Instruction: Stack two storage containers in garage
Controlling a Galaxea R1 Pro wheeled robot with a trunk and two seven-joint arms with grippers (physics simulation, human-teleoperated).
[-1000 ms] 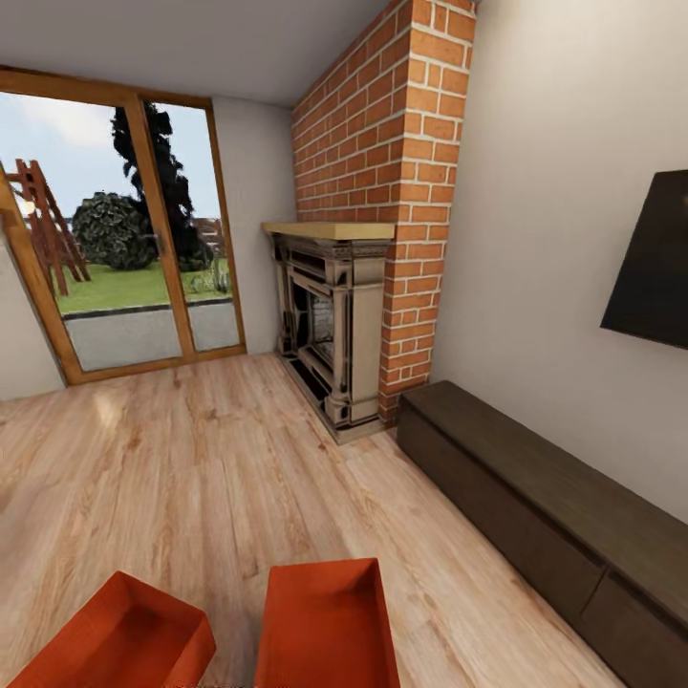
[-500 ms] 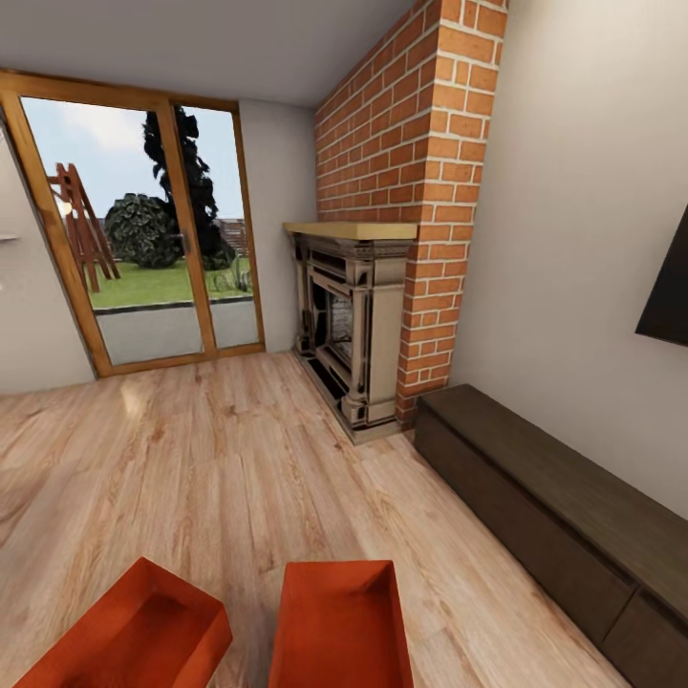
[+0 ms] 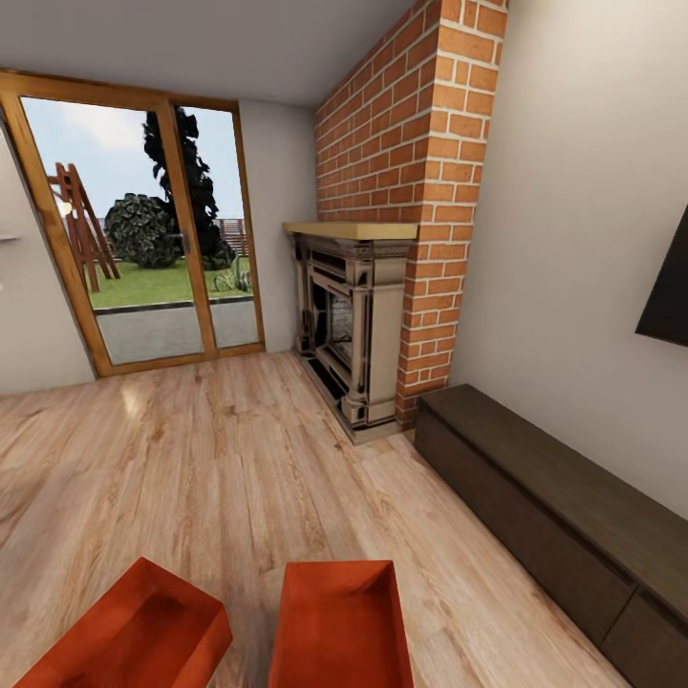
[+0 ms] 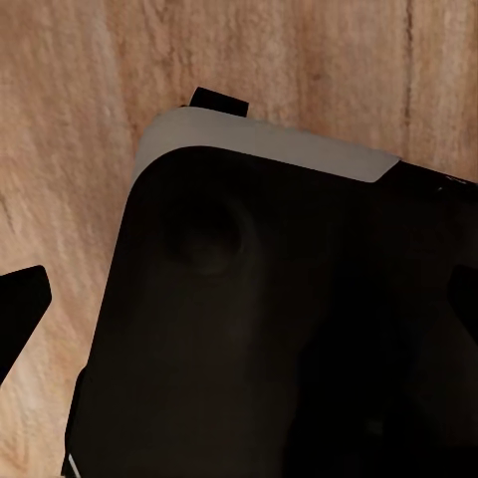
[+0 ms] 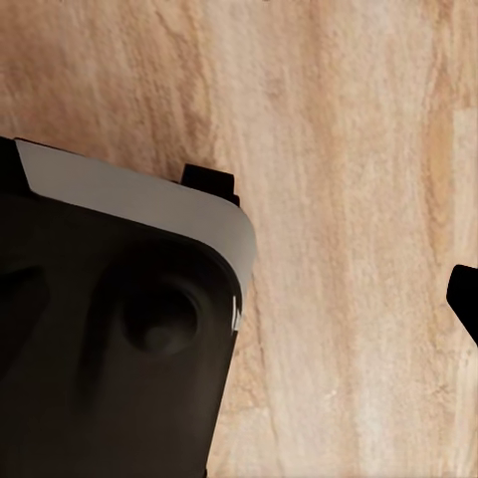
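Note:
Two orange-red storage containers stand side by side on the light wood-plank floor of the living room, at the head view's bottom edge, which cuts both off. The left container point(image 3: 134, 635) is turned at an angle; the right container point(image 3: 339, 626) lies roughly square to me. Both look empty. In the left wrist view my left gripper point(image 4: 239, 299) hangs over the robot's black base point(image 4: 279, 329), with one fingertip point(image 4: 20, 309) far out to the side and nothing held. My right gripper point(image 5: 239, 299) is spread the same way, one fingertip point(image 5: 466, 294) at the frame's edge.
A brick fireplace point(image 3: 358, 325) stands ahead against the right wall. A long dark low cabinet point(image 3: 554, 516) runs along that wall toward me. Wood-framed glass doors point(image 3: 143, 229) are at the far left. Open plank floor point(image 3: 191, 459) lies between the containers and the doors.
The whole head view shifted right and slightly down between one second and half a second ago, so the camera turned. Since then nothing has moved.

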